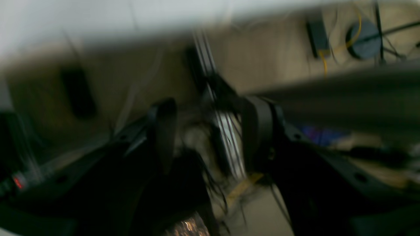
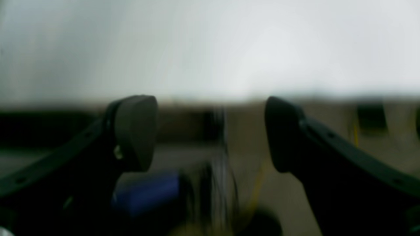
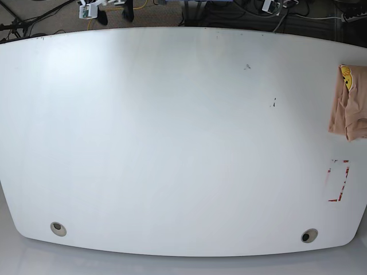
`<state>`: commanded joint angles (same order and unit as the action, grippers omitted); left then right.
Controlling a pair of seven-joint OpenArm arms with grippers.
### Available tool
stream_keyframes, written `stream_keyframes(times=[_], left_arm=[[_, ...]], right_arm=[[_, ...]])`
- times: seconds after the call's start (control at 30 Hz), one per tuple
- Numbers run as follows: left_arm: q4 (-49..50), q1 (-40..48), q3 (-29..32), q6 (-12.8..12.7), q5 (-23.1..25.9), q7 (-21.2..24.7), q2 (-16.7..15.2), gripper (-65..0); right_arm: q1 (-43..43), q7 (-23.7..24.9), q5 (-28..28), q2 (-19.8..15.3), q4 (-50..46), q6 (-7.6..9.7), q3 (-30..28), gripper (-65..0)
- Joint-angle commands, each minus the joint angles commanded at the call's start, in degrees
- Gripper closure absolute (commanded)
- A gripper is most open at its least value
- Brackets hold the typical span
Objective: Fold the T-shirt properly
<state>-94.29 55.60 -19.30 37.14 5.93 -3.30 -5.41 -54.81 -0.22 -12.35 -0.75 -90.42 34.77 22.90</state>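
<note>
Evidently both pincers, left gripper (image 1: 210,137) and right gripper (image 2: 210,134), hang spread and empty, well apart from the T-shirt (image 3: 350,103); a blind reach could knock it off the table (image 3: 172,143) edge.

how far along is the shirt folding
The T-shirt sits bunched into a compact bundle at the table's right edge, partly out of frame, so fold quality is unclear. Nothing in hand: the left claw and right claw are open and empty, away from it.
</note>
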Motion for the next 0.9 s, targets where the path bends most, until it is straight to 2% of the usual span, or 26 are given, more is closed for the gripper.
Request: stream_keyframes(times=[0.13,0.47,0.7,0.9], left_arm=[[6.33,-1.32,0.97,-0.09,-0.09,0.09,2.29,-28.2],[20.66,-8.35,1.67,-0.09,0.00,0.09,4.84,-28.1],[27.87,-13.98,1.67,-0.18,0.26,0.09,5.19,-28.1],[35.16,-18.29,1.67,-0.18,0.26,0.00,5.19,-28.1]], right_arm=[[-0.79,0.35,0.26,0.35,1.41,0.00,0.00,-48.8],[-0.09,0.35,0.79,0.53,8.79,0.00,0.00,-48.8],[5.71,0.44,8.62,0.70,18.37,-0.26,0.00,-48.8],[12.04,0.44,11.78,0.53,28.04,-0.62,0.18,-48.8]])
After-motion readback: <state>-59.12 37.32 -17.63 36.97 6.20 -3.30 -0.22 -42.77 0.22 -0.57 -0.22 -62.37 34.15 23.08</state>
